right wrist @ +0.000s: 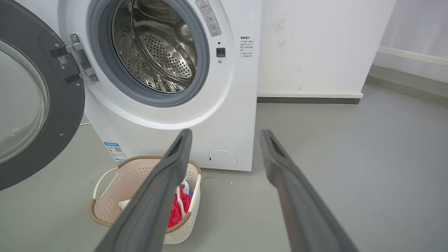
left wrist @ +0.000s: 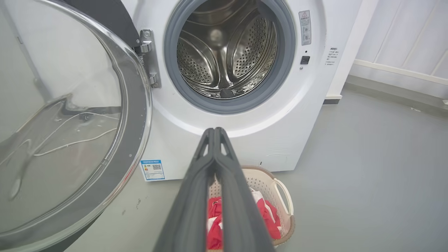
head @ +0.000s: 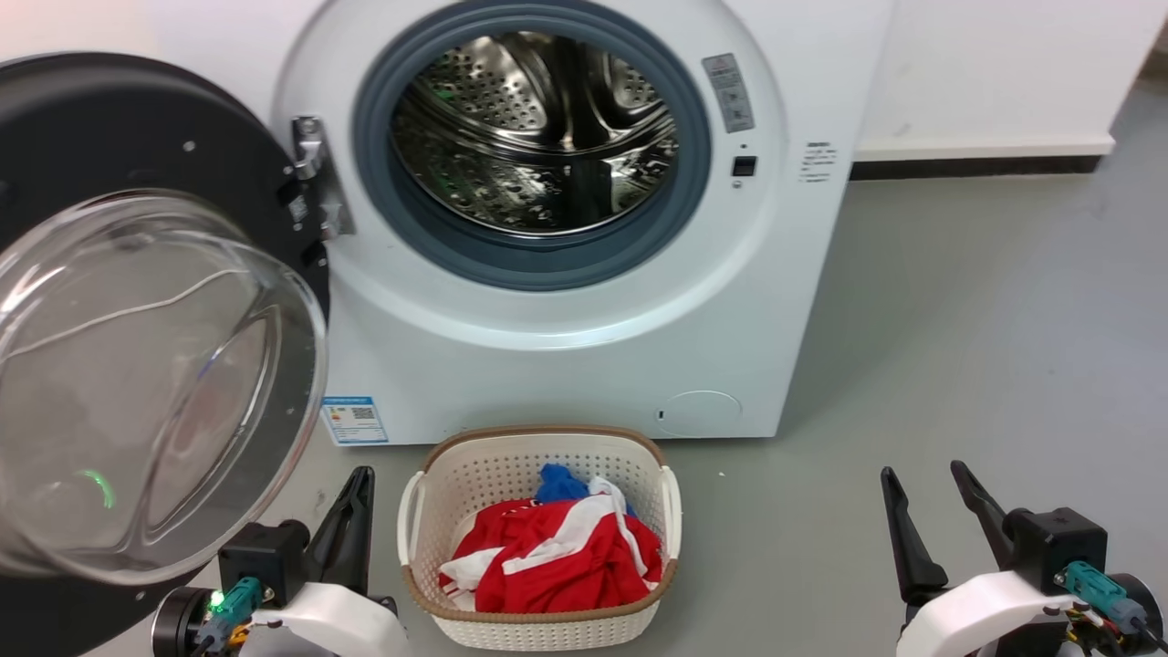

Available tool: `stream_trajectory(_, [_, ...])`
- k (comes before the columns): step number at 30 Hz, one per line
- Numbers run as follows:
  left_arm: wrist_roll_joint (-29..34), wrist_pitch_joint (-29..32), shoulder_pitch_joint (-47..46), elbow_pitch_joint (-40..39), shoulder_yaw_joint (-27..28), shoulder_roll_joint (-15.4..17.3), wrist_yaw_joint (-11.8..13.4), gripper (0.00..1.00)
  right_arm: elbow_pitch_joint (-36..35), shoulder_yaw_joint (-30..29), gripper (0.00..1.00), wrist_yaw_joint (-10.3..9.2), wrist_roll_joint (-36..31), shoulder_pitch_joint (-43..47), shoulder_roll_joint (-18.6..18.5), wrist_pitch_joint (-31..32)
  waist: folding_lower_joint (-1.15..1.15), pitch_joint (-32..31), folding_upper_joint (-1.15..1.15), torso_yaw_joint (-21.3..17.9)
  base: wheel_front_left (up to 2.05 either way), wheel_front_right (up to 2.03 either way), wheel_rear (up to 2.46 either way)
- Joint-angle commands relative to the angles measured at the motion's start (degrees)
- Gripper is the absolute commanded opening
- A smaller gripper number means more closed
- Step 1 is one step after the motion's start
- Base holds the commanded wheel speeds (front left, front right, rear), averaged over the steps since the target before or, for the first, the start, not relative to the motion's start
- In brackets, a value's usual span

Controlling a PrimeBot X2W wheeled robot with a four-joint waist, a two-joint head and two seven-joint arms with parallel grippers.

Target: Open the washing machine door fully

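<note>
Since the washing machine door (head: 155,347) already hangs swung wide just to the left of the left gripper (head: 361,484), apparently needing no pull, that gripper sits pinched closed on nothing while the right gripper (head: 922,473), well apart from the door, stands spread and empty.

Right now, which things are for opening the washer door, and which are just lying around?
For the job:
door, already swung out wide
hinge
left claw, shut, near the door

Just lying about:
basket on the floor
clothes in it
cap, low on the machine
</note>
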Motion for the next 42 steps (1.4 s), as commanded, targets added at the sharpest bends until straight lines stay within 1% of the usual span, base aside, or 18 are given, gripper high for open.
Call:
stream_trajectory(1, [0.48, -0.37, -0.55, 0.14, -0.07, 0.11, 0.4, 0.69, -0.2, 0.09, 1.0, -0.01, 0.09, 0.07, -0.01, 0.14, 0.0, 0.15, 0.0, -0.96, 0.0, 0.0, 0.0])
stream_trajectory(2, [0.65, -0.52, -0.61, 0.32, -0.13, 0.14, 0.6, 0.96, -0.26, 0.1, 1.0, -0.01, 0.12, 0.14, -0.05, 0.12, 0.0, 0.21, 0.0, -1.2, 0.0, 0.0, 0.0])
stream_trajectory(3, [0.72, -0.31, -0.62, 0.6, 0.01, 0.05, 1.04, 1.0, -0.28, 0.13, 1.0, -0.01, 0.14, 0.21, -0.05, 0.13, 0.0, 0.25, 0.0, -1.37, 0.0, 0.0, 0.0])
stream_trajectory(9, [0.96, -0.5, 0.34, 1.54, 0.29, 0.32, 2.25, 1.0, -0.06, -0.04, 1.0, -0.01, 0.5, 0.41, -0.03, 0.02, 0.0, 0.19, 0.0, -1.84, 0.0, 0.0, 0.0])
stream_trajectory(20, [0.89, -0.6, 0.98, 1.17, 0.33, 0.63, 3.38, 1.0, 0.86, 0.35, 1.0, -0.01, 1.13, -1.02, 0.03, -0.69, 0.0, 0.39, 0.0, -1.11, 0.0, 0.0, 0.0])
stream_trajectory(35, [-0.57, -1.68, 0.89, 0.29, 0.91, 0.8, 3.58, 1.0, 2.32, 0.56, 1.0, -0.01, 1.86, -1.37, 0.08, -1.7, 0.0, 0.44, 0.0, -0.89, 0.0, 0.0, 0.0])
stream_trajectory(36, [-0.42, -1.32, 0.78, 0.59, 0.69, 0.62, 3.41, 0.0, 2.37, 0.5, 0.0, 0.0, 1.56, -0.58, -0.03, -1.39, 0.0, 0.44, 0.0, -0.88, 0.0, 0.0, 0.0])
stream_trajectory(39, [-0.6, -1.07, 1.82, 2.08, 0.24, -0.06, 3.37, 0.0, 3.98, 0.47, 0.0, 0.0, 1.78, 0.56, -0.01, -1.08, 0.01, 0.44, 0.0, -0.87, 0.0, 0.0, 0.0])
stream_trajectory(42, [-3.6, -0.47, 1.54, 2.23, 1.1, -0.63, 2.72, 0.0, 4.37, 0.06, 0.0, 0.0, 5.41, 0.0, -0.01, -0.58, 0.01, 0.52, 0.0, -0.82, 0.0, 0.0, 0.0])
